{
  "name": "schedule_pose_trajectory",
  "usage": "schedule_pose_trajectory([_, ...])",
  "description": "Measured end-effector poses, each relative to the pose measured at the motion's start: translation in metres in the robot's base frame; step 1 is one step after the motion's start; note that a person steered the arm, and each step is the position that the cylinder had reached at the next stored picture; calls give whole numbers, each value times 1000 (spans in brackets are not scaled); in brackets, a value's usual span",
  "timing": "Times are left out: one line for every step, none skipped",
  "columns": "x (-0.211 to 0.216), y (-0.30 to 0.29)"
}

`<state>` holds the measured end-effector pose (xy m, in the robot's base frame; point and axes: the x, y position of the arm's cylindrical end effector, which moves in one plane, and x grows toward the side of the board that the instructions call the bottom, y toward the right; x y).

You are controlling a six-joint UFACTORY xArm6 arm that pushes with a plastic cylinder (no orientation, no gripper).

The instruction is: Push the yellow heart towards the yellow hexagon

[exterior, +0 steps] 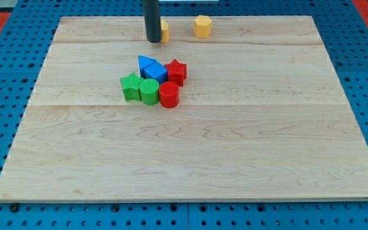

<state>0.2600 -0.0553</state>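
1. My tip point(153, 40) is down on the wooden board point(235, 153) near the view's top edge, left of centre. It is a plain dark rod, so nothing on it spreads or pinches; it simply stands upright with its end on the wood.
2. The yellow heart point(165, 30) sits just beside my tip on the view's right, close enough that they look to be touching. The rod hides most of it, so I cannot make out its shape from here.
3. The yellow hexagon point(202, 26) lies further to the view's right of my tip, past the heart, at about the same height in the view. A bare strip of board separates it from the heart.
4. Below my tip, towards the view's bottom, is a tight cluster of other blocks, well apart from the rod.
5. Nearest my tip in that cluster are the blue triangle point(145, 62) and a blue block point(156, 72), with the red star point(177, 71) to their right.
6. Further down from my tip are the green star point(131, 86), the green cylinder point(149, 91) and the red cylinder point(169, 94), side by side in a row.
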Motion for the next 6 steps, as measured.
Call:
schedule_pose_trajectory([-2, -36])
schedule_pose_trajectory([-25, -32])
schedule_pose_trajectory([-27, 10])
schedule_pose_trajectory([-28, 13])
schedule_pose_trajectory([-10, 6])
schedule_pose_trajectory([31, 68])
